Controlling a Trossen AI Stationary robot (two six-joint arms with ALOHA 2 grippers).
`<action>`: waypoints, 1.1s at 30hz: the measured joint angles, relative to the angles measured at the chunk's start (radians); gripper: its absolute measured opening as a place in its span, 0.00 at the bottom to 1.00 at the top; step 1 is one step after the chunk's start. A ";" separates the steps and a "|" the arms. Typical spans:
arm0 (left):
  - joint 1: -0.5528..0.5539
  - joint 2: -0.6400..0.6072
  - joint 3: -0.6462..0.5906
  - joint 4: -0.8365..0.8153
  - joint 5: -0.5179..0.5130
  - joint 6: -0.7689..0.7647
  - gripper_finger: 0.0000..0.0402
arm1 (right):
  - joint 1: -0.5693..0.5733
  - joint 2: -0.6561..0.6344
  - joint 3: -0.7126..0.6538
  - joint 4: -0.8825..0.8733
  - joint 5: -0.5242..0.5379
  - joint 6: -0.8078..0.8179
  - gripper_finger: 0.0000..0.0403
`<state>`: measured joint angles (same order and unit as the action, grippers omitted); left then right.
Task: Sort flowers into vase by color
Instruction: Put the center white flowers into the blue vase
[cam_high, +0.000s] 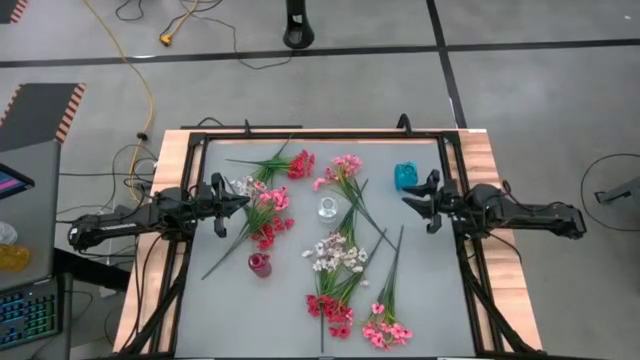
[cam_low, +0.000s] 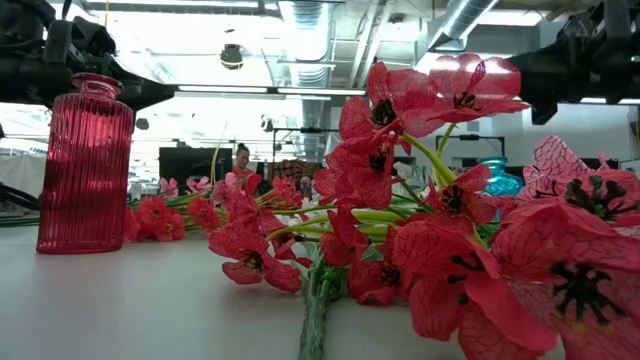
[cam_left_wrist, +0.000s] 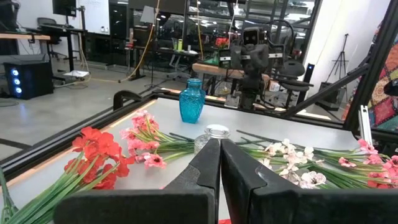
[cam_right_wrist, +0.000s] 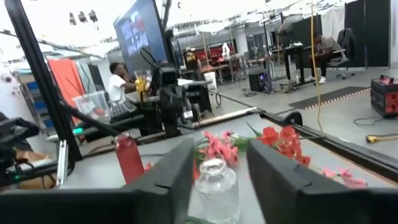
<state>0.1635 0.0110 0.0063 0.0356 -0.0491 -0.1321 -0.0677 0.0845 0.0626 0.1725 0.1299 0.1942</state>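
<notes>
Flowers lie scattered flat on the grey table (cam_high: 420, 300): red sprigs (cam_high: 299, 164) and pink sprigs (cam_high: 343, 168) at the far side, white ones (cam_high: 336, 254) in the middle, and red (cam_high: 330, 314) and pink (cam_high: 385, 331) ones near the front. A red vase (cam_high: 259, 264), a clear vase (cam_high: 328, 208) and a blue vase (cam_high: 405, 177) stand upright among them. My left gripper (cam_left_wrist: 219, 163) hovers shut at the table's left, above the sprigs. My right gripper (cam_right_wrist: 217, 177) hovers open at the right, pointing level toward the clear vase (cam_right_wrist: 216, 186), and holds nothing.
A black frame (cam_high: 320, 132) runs around the table top. In the low view, red blossoms (cam_low: 400, 200) fill the foreground and the red vase (cam_low: 85, 165) stands at the left. Bare table shows at the near left (cam_high: 215, 320) and the near right.
</notes>
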 joint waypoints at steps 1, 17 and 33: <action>0.000 0.000 0.000 0.000 0.000 0.000 0.00 | 0.000 0.000 0.005 0.001 0.000 0.000 0.53; 0.000 0.000 0.000 0.000 0.000 0.000 0.00 | 0.069 0.152 0.168 -0.012 -0.046 -0.079 0.65; 0.000 0.000 0.000 0.000 0.000 0.000 0.00 | 0.094 0.762 0.588 -0.456 0.055 -0.306 0.64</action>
<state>0.1631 0.0113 0.0063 0.0357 -0.0492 -0.1320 0.0262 0.8461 0.6505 -0.2836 0.1852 -0.1117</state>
